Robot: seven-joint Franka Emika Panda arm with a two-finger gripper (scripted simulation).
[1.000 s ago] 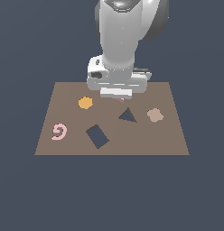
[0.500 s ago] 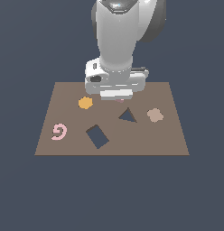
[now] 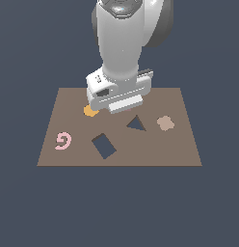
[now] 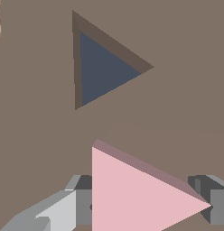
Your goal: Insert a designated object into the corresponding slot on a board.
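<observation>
In the exterior view, the arm's bulky wrist hangs low over the far middle of the brown board [image 3: 189, 144], half covering an orange hexagon [image 3: 89, 112]. The triangular slot [image 3: 136, 124] lies just in front of it, with a rectangular cut-out [image 3: 103, 146], a pink spiral [image 3: 63, 141] and a tan piece [image 3: 165, 123] around.

In the wrist view, the gripper [image 4: 145, 205] is clamped on the pink triangle [image 4: 136, 194], fingers [image 4: 82, 203] at either side, beside the slot [image 4: 102, 67], not yet in it.
</observation>
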